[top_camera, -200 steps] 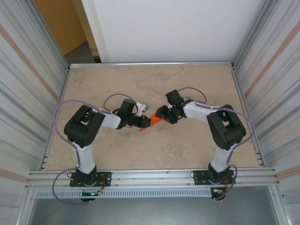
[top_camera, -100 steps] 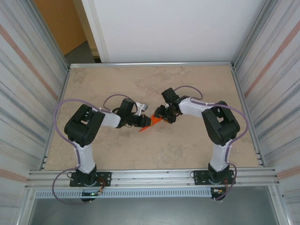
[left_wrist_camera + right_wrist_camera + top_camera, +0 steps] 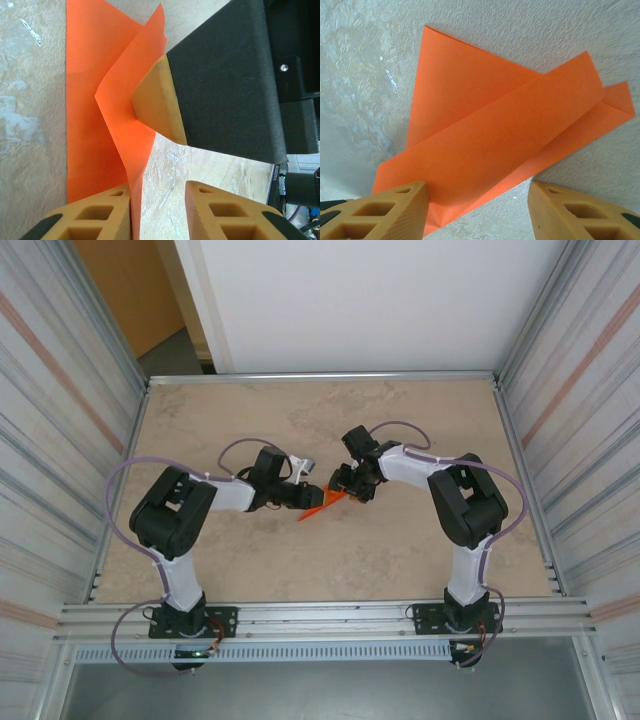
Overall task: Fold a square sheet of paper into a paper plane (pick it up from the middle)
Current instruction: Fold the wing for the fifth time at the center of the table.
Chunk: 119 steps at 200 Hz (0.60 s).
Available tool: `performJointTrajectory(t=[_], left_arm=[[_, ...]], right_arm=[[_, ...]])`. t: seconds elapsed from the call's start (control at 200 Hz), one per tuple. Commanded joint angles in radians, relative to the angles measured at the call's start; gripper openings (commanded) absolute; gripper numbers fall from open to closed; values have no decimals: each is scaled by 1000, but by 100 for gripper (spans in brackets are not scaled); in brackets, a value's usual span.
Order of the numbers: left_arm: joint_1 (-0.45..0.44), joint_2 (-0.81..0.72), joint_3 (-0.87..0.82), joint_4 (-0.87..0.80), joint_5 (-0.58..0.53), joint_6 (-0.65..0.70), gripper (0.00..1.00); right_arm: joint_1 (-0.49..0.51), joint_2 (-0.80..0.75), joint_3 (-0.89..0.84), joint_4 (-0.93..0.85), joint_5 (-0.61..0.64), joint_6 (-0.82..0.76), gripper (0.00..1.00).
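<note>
The marbled worktop [image 3: 250,420] is seen from above, with both arms bent inward toward the middle of the frame. Between them, just below the centre, the partly folded orange sheet of paper [image 3: 322,505] is laid, its long axis running from lower left to upper right. The left hand [image 3: 308,497] is set at the sheet's left side and the right hand [image 3: 347,483] at its upper right end, so neither arm is judged nearer.

In the left wrist view a raised flap [image 3: 135,60] is seen between the left hand's 2 parted fingers, against 1 and clear of the other. That hand is read as open, with nothing clamped. The right hand's jaws are spread wide over the sheet, gripping nothing, and 1 pad [image 3: 157,102] is pressed against the flap. The coming move is judged to turn on this flap, which runs up the frame from the left hand.
</note>
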Motion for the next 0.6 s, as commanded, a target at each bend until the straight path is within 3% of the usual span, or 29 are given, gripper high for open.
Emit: performJointTrajectory(t=[0.0, 0.591], left_arm=[[6, -45, 9, -38, -11, -9, 33], [34, -79, -67, -36, -18, -65, 27]], right_arm=[[6, 76, -13, -35, 43, -23, 54], [8, 81, -16, -37, 44, -21, 53]])
